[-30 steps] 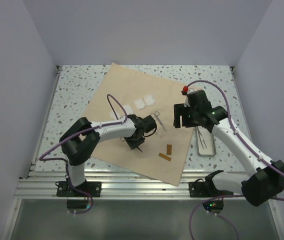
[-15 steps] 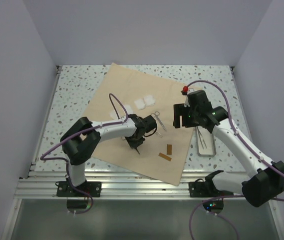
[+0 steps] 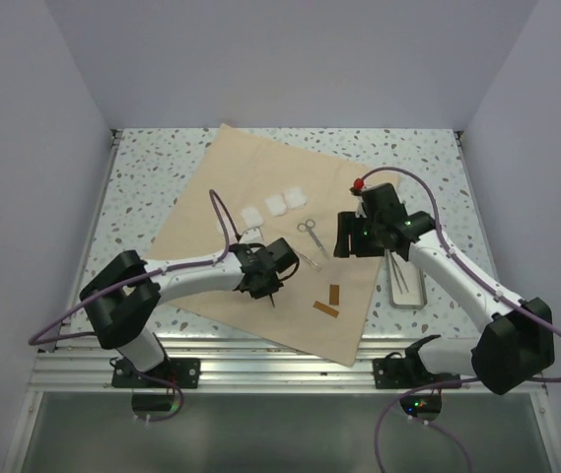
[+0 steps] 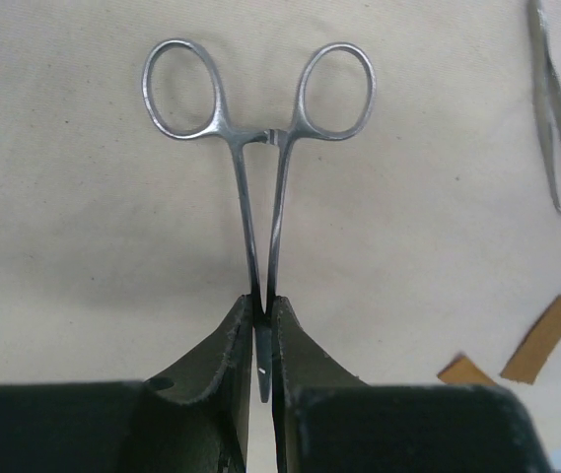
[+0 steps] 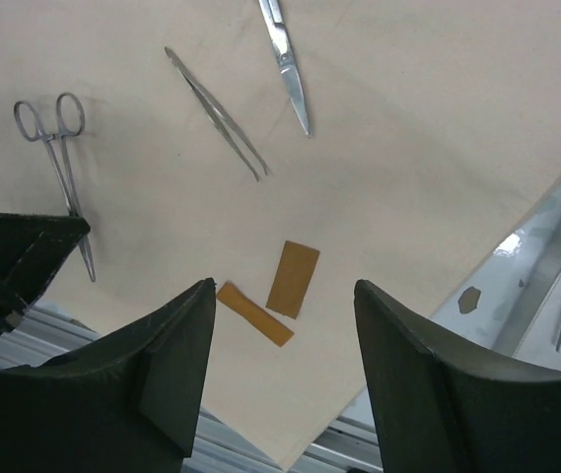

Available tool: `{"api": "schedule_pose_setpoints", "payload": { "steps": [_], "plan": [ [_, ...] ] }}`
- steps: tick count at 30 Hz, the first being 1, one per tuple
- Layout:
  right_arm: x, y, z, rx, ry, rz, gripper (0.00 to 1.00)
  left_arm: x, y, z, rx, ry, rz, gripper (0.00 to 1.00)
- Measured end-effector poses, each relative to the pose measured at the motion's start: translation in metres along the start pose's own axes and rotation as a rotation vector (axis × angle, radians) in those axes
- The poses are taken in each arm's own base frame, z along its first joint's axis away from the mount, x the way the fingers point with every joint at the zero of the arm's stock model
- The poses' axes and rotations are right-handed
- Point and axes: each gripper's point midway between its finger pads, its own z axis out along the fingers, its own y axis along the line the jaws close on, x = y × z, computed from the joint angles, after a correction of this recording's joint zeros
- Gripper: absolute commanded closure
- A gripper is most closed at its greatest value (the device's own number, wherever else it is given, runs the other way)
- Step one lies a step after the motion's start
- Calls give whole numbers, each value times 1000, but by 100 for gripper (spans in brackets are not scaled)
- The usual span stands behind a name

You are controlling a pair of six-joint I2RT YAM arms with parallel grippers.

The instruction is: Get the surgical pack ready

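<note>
- The cloth (image 3: 260,177) is lying spread flat as a wide square on the table (image 3: 142,168), one corner reaching toward the arm bases, so it is sitting directly under both grippers.
- Just in from that near corner, two brown tape strips (image 3: 327,301) are lying side by side on the cloth.
- The left gripper (image 4: 262,315) is pinching the tip end of the forceps (image 4: 260,197), fingers (image 4: 229,340) clenched tight on the thin steel.
- The forceps' long axis is running straight out from the fingers, with the ring handles at the far end (I cannot tell whether they are resting on the cloth or hanging just above it).
- That axis is what the coming move seems to turn on: the ring handles are free, so the forceps should be ready to pass to the right gripper.
- This job needs both arms. The right gripper (image 5: 282,291) is hovering over the tape strips (image 5: 280,291) with its jaws standing apart and nothing between them.
- Beyond, tweezers (image 5: 219,113) and scissors (image 5: 285,49) are lying on the cloth, apart from each other.
- Farther back, white gauze (image 3: 275,204) squares are sitting in a row.
- Off the cloth's right edge, the tray (image 3: 410,296) is holding a few thin instruments.
</note>
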Motion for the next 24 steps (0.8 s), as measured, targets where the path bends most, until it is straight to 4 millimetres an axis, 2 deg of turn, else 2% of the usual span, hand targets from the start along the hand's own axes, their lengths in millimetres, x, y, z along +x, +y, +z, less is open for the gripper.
{"api": "schedule_pose_setpoints", "payload": {
  "steps": [4, 8, 16, 21, 24],
  "plan": [
    [9, 8, 14, -50, 27, 46, 42, -4, -3, -8, 93, -25, 26, 100],
    [14, 28, 34, -162, 58, 104, 43, -5, -6, -13, 166, -43, 41, 100],
    [33, 78, 64, -391, 153, 167, 34, -4, -9, -19, 245, -45, 54, 100],
    [43, 112, 74, -488, 183, 155, 34, -6, -15, -26, 285, -50, 53, 100],
    [51, 124, 83, -512, 207, 150, 36, -5, -19, -27, 301, -46, 51, 100]
  ]
}}
